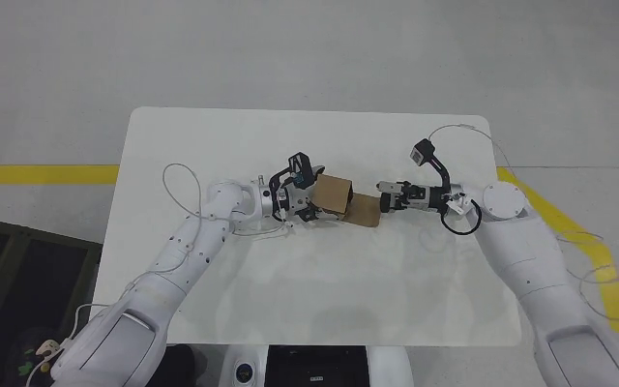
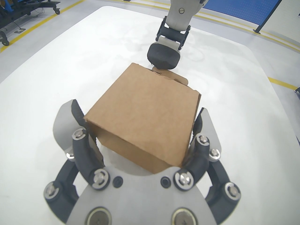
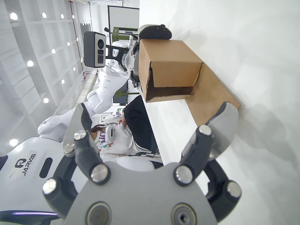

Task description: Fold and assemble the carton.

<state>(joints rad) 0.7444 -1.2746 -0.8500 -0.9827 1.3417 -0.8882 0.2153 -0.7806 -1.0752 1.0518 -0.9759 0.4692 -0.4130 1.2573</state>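
currently the left gripper (image 2: 139,118) is open around the carton (image 2: 150,99), its fingers at two opposite side walls. the brown open-ended box sits near the middle of the white table (image 1: 319,290). right gripper (image 3: 154,115) is spread wide and grips nothing. one fingertip (image 3: 226,112) touches the outer edge of the carton's open flap (image 3: 211,87), which sticks out above the table.

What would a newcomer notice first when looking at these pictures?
The brown cardboard carton stands out in the middle of the white table, between the open jaws of the left gripper. Its open flap sticks out above the table, with the right gripper, jaws open, at the flap's far end.
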